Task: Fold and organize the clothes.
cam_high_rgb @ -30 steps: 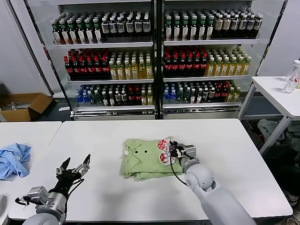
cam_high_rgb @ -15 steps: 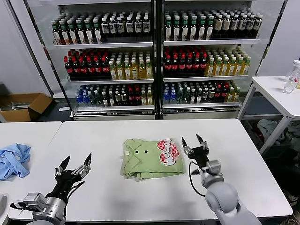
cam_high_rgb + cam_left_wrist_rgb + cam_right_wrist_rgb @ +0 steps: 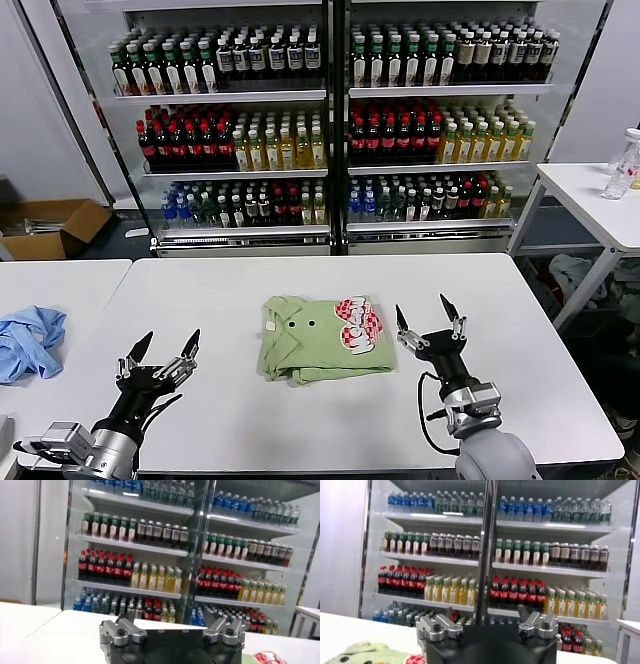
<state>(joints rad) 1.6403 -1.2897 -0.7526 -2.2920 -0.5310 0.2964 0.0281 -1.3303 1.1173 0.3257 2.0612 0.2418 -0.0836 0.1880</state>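
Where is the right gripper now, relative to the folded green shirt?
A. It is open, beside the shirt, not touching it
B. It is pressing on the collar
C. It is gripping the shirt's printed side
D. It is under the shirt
A: in the head view the right gripper stands open on the shirt's printed side, with bare table between them.

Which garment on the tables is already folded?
The green shirt between the two hands, a neat rectangle with its checkered print up. The blue cloth lies crumpled.

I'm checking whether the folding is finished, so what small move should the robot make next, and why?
Probably none on the shirt: it lies folded in a compact rectangle on the white table, collar and checkered print up. Both the right gripper and left gripper are open, empty and clear of it, so I'd lower both arms to rest.
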